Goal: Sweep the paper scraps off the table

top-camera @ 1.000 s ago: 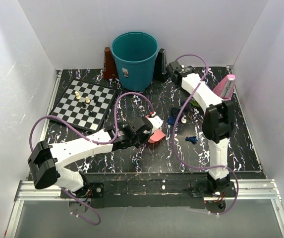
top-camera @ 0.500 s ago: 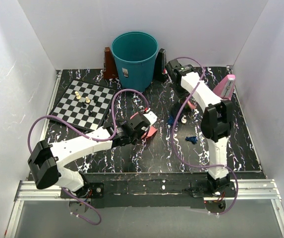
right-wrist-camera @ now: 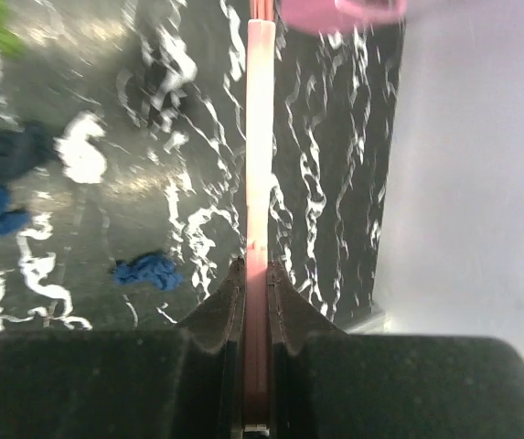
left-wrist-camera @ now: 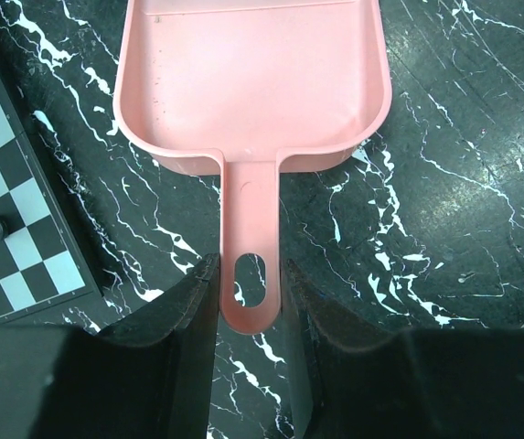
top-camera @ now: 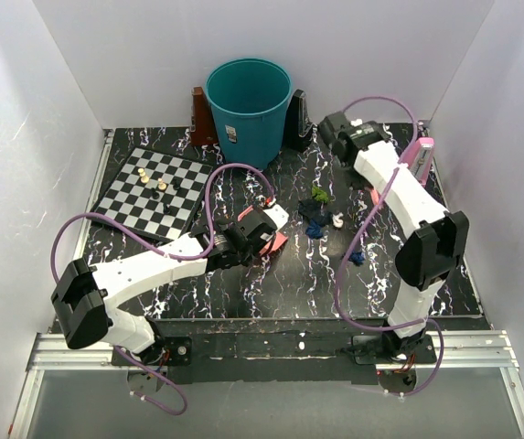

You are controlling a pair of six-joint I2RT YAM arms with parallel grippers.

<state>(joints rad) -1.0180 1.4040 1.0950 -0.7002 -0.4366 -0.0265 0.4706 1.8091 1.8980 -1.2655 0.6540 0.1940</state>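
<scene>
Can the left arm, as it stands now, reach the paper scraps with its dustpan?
Probably yes: the left gripper holds the dustpan by its handle, and only bare table lies between it and the paper scraps.

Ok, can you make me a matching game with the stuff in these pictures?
Things:
1. dustpan
2. brush
3. bin
4. paper scraps

Clues:
a. teal, with an open top
b. held in the right fingers
c. small, crumpled, mostly blue
d. held in the left fingers

Pairs: 1-d, 2-b, 3-a, 4-c
</scene>
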